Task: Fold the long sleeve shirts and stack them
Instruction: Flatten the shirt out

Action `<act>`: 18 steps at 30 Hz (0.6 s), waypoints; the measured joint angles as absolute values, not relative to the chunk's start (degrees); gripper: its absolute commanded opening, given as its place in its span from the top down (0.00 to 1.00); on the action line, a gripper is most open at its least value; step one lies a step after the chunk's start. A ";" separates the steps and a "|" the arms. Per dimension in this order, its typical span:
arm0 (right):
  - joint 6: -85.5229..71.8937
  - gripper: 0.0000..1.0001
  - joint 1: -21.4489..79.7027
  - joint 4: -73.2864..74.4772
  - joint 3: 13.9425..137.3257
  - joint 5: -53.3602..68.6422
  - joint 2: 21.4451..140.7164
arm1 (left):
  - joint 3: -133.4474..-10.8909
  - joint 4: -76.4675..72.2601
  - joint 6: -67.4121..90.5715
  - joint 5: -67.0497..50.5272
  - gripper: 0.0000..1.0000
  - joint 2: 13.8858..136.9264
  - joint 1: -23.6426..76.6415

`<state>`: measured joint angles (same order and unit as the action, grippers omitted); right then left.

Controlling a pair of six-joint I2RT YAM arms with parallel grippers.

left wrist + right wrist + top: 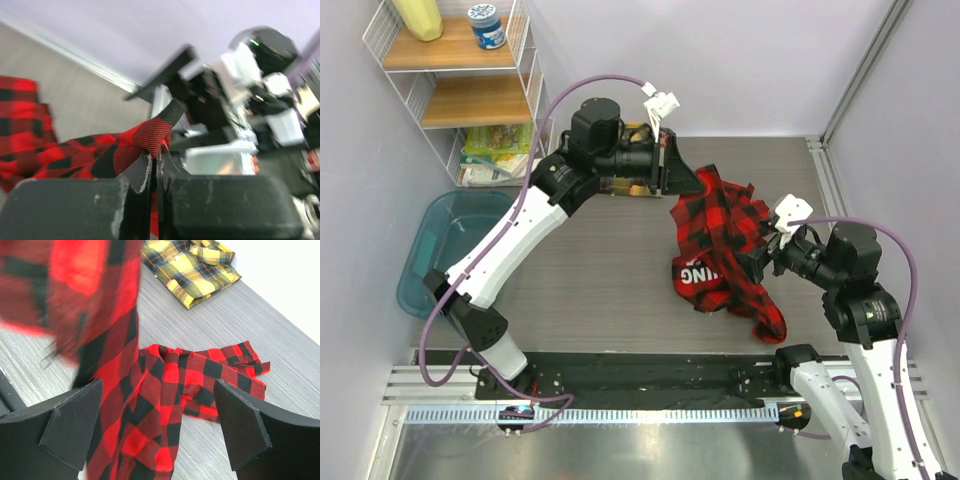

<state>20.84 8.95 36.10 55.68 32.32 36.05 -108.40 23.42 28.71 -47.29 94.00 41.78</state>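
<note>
The red-and-black check shirt (720,250) lies crumpled at the table's centre right, with white lettering (700,272) at its near-left edge. My left gripper (682,176) is at the back centre, shut on a corner of this shirt (150,134) and lifting it. My right gripper (760,255) is open, just right of the heap. In the right wrist view its jaws (157,432) stand wide apart with red fabric (165,390) hanging and lying between them, not gripped. The folded yellow-and-black check shirt (192,267) lies at the back, mostly hidden behind my left wrist (636,133).
A teal bin (445,250) sits left of the table. A wire shelf (460,75) with a bottle and a jar stands at the back left. A black and metal rail (640,385) runs along the near edge. A wall frame post (850,80) rises at the back right.
</note>
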 measured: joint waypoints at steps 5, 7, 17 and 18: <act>20.88 0.03 8.95 39.16 57.39 33.12 36.62 | -108.40 23.42 30.30 -40.77 1.00 94.06 38.00; 21.32 0.03 8.95 40.38 58.08 33.15 36.82 | -108.40 23.42 30.92 -39.70 1.00 94.15 37.01; 22.06 0.02 8.97 39.79 63.00 32.49 44.18 | -108.40 22.92 31.55 -39.29 1.00 94.35 36.49; 22.06 0.02 8.97 38.94 63.00 31.79 45.43 | -108.40 22.79 31.55 -39.64 1.00 94.32 36.51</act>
